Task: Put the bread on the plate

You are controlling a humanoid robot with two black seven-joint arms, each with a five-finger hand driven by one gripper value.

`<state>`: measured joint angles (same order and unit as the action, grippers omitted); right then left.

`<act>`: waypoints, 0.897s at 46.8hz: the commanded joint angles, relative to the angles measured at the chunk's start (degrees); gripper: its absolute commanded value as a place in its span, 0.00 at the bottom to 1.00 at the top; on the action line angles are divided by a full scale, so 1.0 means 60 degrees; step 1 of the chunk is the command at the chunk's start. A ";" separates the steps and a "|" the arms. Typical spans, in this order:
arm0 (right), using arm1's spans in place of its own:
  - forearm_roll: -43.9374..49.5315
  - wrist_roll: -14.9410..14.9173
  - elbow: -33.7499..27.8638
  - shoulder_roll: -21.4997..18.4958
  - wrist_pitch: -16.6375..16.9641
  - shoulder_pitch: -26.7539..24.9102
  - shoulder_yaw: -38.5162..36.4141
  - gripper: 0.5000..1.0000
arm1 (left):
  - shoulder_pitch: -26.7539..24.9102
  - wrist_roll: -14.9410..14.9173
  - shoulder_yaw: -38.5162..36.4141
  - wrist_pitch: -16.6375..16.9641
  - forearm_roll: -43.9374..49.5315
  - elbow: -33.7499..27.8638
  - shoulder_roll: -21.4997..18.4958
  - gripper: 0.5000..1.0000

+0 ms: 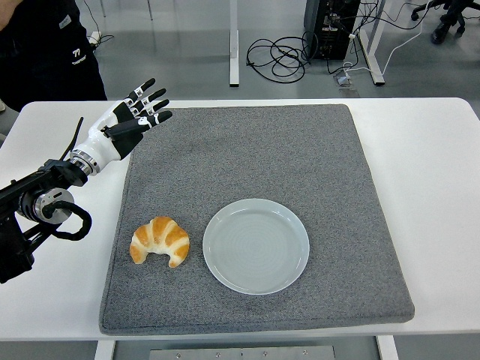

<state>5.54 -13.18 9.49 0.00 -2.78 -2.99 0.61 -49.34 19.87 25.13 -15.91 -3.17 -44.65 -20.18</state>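
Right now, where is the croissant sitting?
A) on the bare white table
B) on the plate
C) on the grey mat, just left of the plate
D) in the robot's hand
C: the croissant lies on the grey mat beside the empty plate, on its left, while the robot's left hand hovers open over the mat's far left corner, holding nothing.

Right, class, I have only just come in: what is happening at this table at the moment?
A humanoid robot's left hand is raised with fingers spread over the far left corner of a grey mat, holding nothing. The croissant lies on the mat, untouched, just left of an empty pale plate, so it has not yet been placed. The right arm is out of view. Part of a person shows at the top left.
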 commanded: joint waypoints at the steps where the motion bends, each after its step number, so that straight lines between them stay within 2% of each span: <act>1: 0.0000 0.0000 0.0000 0.0000 -0.0005 0.0000 0.0000 1.00 | 0.0006 0.0029 -0.0014 0.0014 0.0000 0.0001 -0.0006 0.94; 31: 0.0000 0.0000 0.0000 0.0000 -0.0005 0.0000 0.0000 1.00 | 0.0006 0.0044 -0.0014 0.0161 0.0088 0.0015 0.0009 0.94; 42: 0.0000 0.0000 0.0000 0.0000 0.0010 0.0000 0.0000 1.00 | 0.0006 0.0102 0.0015 0.0410 0.0074 0.0015 0.0024 0.94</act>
<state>5.54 -13.18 9.49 0.00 -2.82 -2.99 0.61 -49.32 20.44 25.16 -13.48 -2.66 -44.55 -20.04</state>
